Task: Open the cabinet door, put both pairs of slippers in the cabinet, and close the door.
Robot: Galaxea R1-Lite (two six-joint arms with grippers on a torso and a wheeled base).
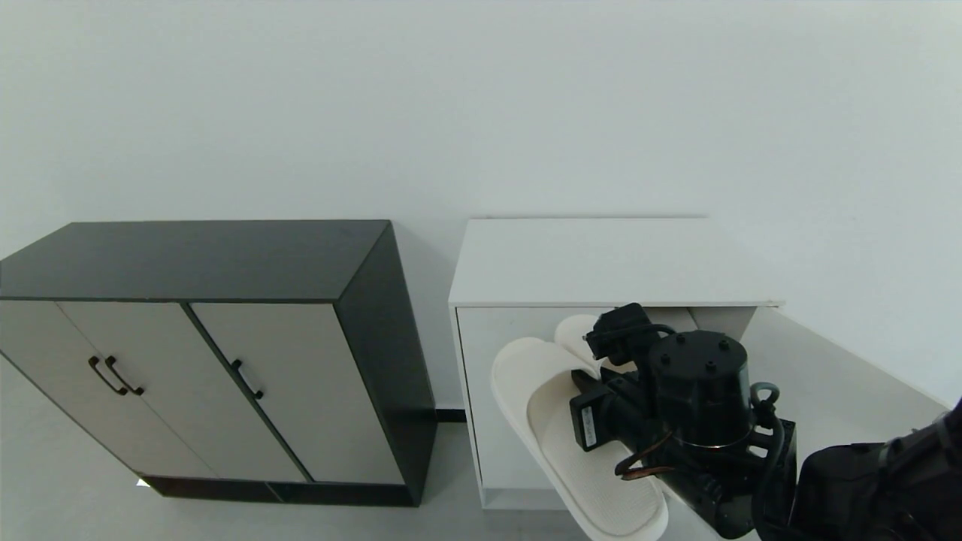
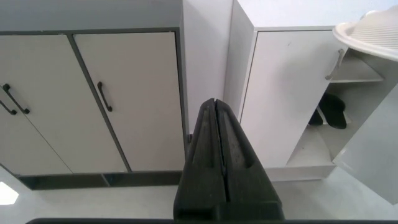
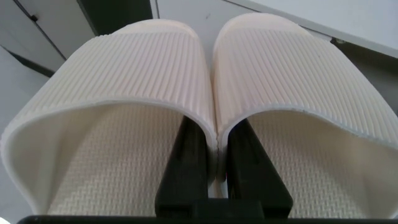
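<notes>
My right gripper [image 3: 214, 148] is shut on a pair of white slippers [image 3: 149, 81], pinching their two inner strap walls together. It holds the white slippers [image 1: 552, 417] in the air, toes up, just in front of the white cabinet [image 1: 601, 259]. That cabinet's right door [image 2: 373, 162] stands swung open, and its left door [image 2: 280, 93] is closed. A pair of dark slippers [image 2: 336, 111] lies on a shelf inside. My left gripper [image 2: 216, 109] is shut on nothing, low and facing both cabinets from a distance.
A black cabinet [image 1: 195, 259] with grey doors and dark handles stands to the left of the white one, all doors closed. A narrow gap separates the two. A plain white wall runs behind, with open grey floor in front.
</notes>
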